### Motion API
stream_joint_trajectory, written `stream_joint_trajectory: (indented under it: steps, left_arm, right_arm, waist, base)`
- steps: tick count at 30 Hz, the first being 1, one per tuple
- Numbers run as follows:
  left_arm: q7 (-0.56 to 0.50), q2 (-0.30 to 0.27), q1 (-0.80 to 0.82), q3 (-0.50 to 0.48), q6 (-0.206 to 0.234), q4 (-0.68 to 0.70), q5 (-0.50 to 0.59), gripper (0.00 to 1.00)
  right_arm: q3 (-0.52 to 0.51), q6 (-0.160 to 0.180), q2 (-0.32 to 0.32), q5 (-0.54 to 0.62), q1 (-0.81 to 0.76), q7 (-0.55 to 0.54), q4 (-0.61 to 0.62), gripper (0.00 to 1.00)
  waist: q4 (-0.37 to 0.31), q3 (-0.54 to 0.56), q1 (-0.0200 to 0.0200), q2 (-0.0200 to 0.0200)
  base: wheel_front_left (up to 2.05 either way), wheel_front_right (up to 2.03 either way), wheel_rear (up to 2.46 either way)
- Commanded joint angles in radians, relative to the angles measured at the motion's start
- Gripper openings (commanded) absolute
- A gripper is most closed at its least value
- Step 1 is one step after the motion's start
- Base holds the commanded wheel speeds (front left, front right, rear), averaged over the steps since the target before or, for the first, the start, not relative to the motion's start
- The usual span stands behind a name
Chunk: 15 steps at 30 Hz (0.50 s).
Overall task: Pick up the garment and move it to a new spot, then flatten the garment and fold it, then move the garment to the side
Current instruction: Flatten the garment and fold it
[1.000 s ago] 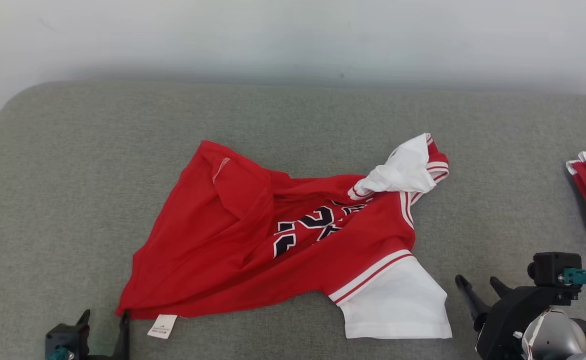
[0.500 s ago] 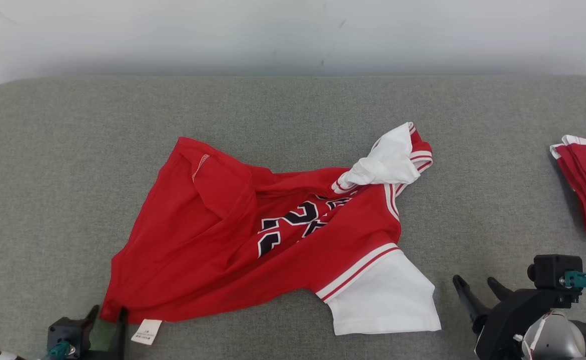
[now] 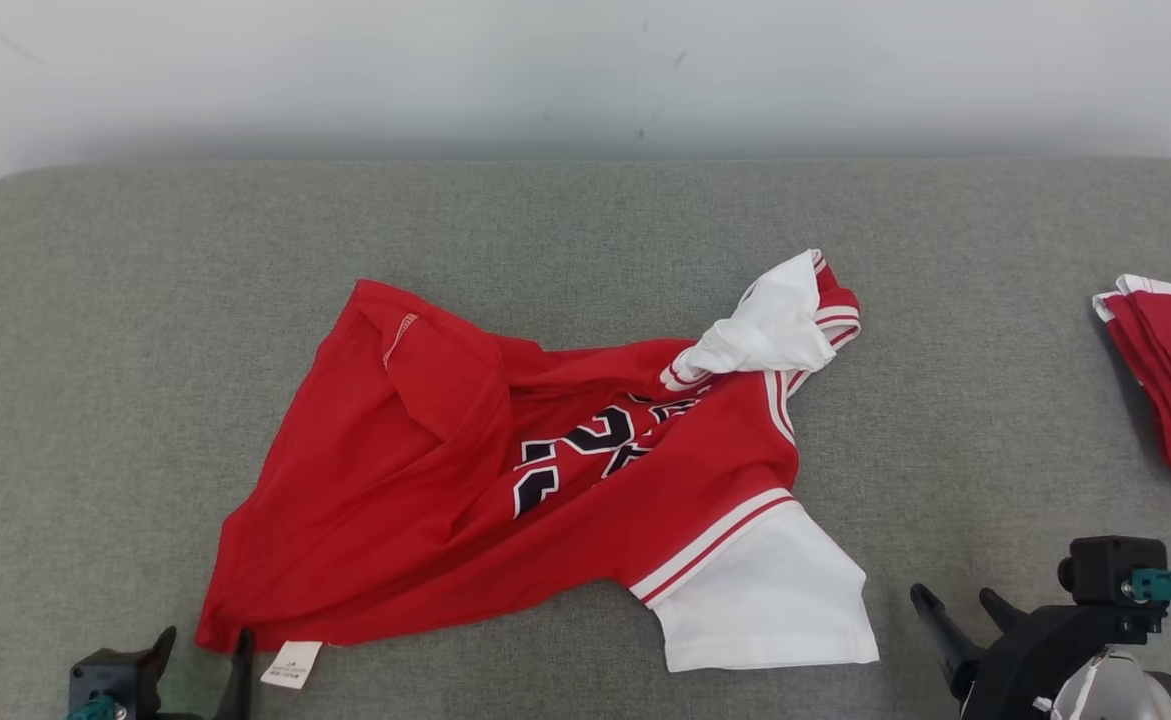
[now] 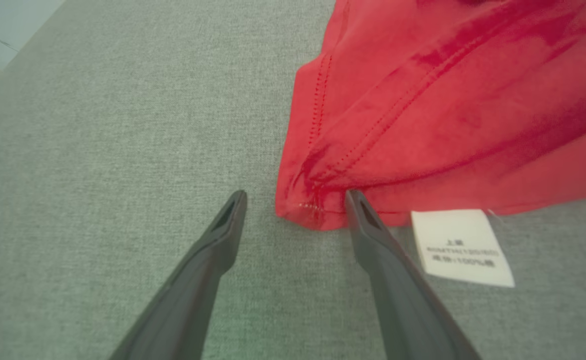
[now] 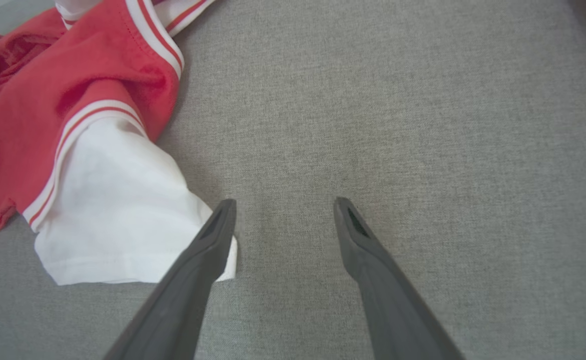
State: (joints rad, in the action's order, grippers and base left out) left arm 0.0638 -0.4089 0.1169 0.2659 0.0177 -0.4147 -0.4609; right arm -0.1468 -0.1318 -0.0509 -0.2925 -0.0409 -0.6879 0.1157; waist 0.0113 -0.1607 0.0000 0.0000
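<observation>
As left gripper straddles garment corner, right gripper spread nearby

I count one red garment on one grey fabric surface. The garment has two white sleeves and one white label. There is one separate pile of folded red cloth; I cannot count its layers. I have two hands, my left hand and my right hand, each with two dark fingers.
</observation>
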Motion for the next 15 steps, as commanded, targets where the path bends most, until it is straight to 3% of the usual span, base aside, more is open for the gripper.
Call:
stream_joint_trajectory:
  steps: [1, 2, 3, 4, 5, 6, 7, 8, 15]
  left_arm:
    - [-0.003, -0.004, -0.019, 0.001, -0.001, 0.006, -0.001, 1.0]
    - [-0.007, -0.007, -0.018, 0.001, -0.001, 0.014, -0.002, 1.0]
    - [-0.01, -0.009, -0.014, 0.001, 0.002, 0.022, -0.003, 0.91]
    - [-0.012, -0.011, -0.012, 0.002, 0.004, 0.03, -0.002, 0.6]
    - [-0.016, -0.012, -0.011, 0.002, 0.007, 0.034, -0.002, 0.44]
    - [-0.02, -0.015, -0.011, 0.003, 0.009, 0.037, -0.001, 0.2]
    - [-0.02, -0.017, -0.011, 0.003, 0.01, 0.042, -0.001, 0.07]
    - [-0.021, -0.019, -0.012, 0.002, 0.014, 0.048, -0.001, 0.0]
    - [-0.022, -0.026, -0.027, 0.004, 0.026, 0.078, -0.002, 0.0]
  right_arm:
    - [0.005, 0.002, 0.001, -0.004, 0.001, -0.004, 0.007, 1.0]
    - [0.008, 0.002, 0.001, -0.005, 0.001, -0.005, 0.009, 1.0]
    - [0.011, 0.002, 0.001, -0.006, 0.0, -0.006, 0.009, 1.0]
    - [0.013, 0.002, 0.001, -0.006, 0.0, -0.007, 0.009, 1.0]
    - [0.016, 0.002, 0.001, -0.004, -0.003, -0.01, 0.007, 1.0]
    - [0.018, 0.002, 0.001, -0.001, -0.006, -0.016, 0.008, 1.0]
    - [0.018, 0.002, 0.001, 0.003, -0.01, -0.02, 0.01, 1.0]
    - [0.017, 0.002, 0.001, 0.005, -0.014, -0.022, 0.013, 1.0]
    - [0.043, 0.002, 0.001, 0.026, -0.051, -0.053, 0.061, 1.0]
  waist:
    - [0.0, -0.002, 0.0, 0.0]
    - [0.0, -0.003, 0.0, 0.0]
    - [0.0, -0.005, 0.0, 0.0]
    - [0.0, -0.007, 0.0, 0.0]
    - [0.0, -0.009, 0.0, 0.0]
    - [0.0, -0.01, 0.0, 0.0]
    - [-0.001, -0.012, 0.0, 0.0]
    - [-0.001, -0.013, 0.0, 0.0]
    - [0.001, -0.016, 0.0, 0.0]
  base:
    - [0.0, 0.0, 0.0]
    - [0.0, 0.0, 0.0]
    - [0.0, 0.0, 0.0]
    - [0.0, 0.0, 0.0]
    - [0.0, 0.0, 0.0]
    - [0.0, 0.0, 0.0]
    - [0.0, 0.0, 0.0]
    - [0.0, 0.0, 0.0]
    - [0.0, 0.0, 0.0]
